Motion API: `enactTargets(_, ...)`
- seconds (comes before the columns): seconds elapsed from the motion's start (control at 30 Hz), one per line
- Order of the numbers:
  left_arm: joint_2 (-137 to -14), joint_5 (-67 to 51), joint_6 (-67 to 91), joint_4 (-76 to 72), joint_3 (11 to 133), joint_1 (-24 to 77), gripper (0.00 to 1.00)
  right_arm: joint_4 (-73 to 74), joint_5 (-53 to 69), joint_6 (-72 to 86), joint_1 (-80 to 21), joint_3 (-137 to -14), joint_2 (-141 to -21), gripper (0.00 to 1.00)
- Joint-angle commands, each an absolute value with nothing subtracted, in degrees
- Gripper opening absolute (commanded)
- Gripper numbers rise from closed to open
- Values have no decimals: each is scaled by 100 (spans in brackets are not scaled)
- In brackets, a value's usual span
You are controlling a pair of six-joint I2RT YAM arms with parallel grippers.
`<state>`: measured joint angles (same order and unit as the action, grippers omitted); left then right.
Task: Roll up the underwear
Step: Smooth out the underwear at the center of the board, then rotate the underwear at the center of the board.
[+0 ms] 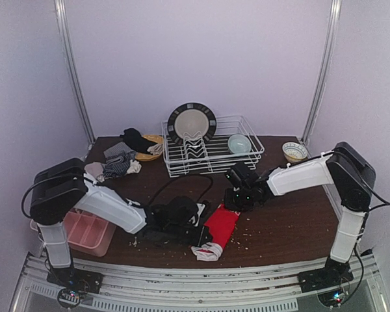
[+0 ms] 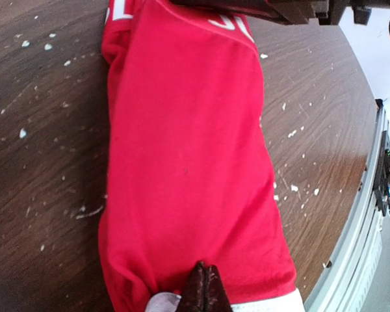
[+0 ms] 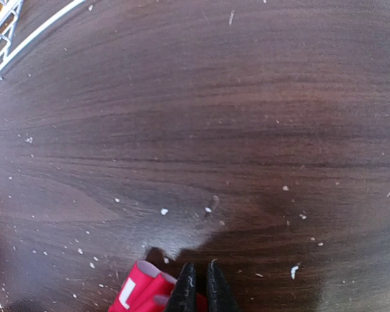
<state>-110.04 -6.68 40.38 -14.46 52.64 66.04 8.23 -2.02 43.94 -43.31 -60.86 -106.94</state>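
Observation:
The red underwear [image 1: 221,224] lies stretched out flat near the table's front middle, its white waistband [image 1: 208,252] at the near end. My left gripper [image 1: 201,235] is shut, and the left wrist view shows its tips [image 2: 207,286] pinching puckered red cloth [image 2: 188,162] just by the waistband. My right gripper [image 1: 237,198] is at the far end. Its fingers [image 3: 200,289] are closed to a sliver over a folded red corner [image 3: 140,292] with a white letter. More underwear, striped [image 1: 120,164] and black [image 1: 136,138], is heaped at the back left.
A white dish rack [image 1: 211,153] with a plate [image 1: 192,122] and a bowl [image 1: 239,143] stands at the back. Another bowl [image 1: 294,151] sits at the back right. The pink tray [image 1: 91,231] is at the front left. A black cable [image 1: 182,182] loops across the middle. White crumbs dot the wood.

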Motion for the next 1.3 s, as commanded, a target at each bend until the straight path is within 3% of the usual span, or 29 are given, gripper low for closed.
enactTargets(0.0, -10953, -646, 4005, -678, 5036, 6581, 0, 962, -123, 4454, -4323, -5868, -10827, 8)
enactTargets(0.33, -11512, -1038, 3199, 229, 6185, 6050, 0, 557, -136, 4889, -4379, -4121, -9393, 10)
enactTargets(0.57, -12382, -1618, 1783, 1242, 7894, 5711, 1, 881, -380, 5191, -4911, -3173, -8034, 15)
enactTargets(0.67, -12828, -1599, 1235, 2072, 8995, 5687, 18, 1426, -639, 5221, -5013, -3082, -7439, 26)
enactTargets(0.8, -12497, -1458, 1028, 2489, 9264, 5680, 52, 2421, -1325, 4889, -5036, -3304, -6514, 44)
enactTargets(0.93, -11751, -1433, 1061, 2559, 8969, 5691, 68, 2623, -1481, 4417, -5020, -3650, -6193, 52)
enactTargets(1.07, -10912, -1188, 1560, 2450, 8322, 5745, 69, 2252, -1105, 4063, -4750, -4175, -6826, 52)
enactTargets(1.27, -10213, -802, 2902, 1380, 6710, 5785, 51, 1244, -267, 3900, -4289, -4631, -8042, 45)
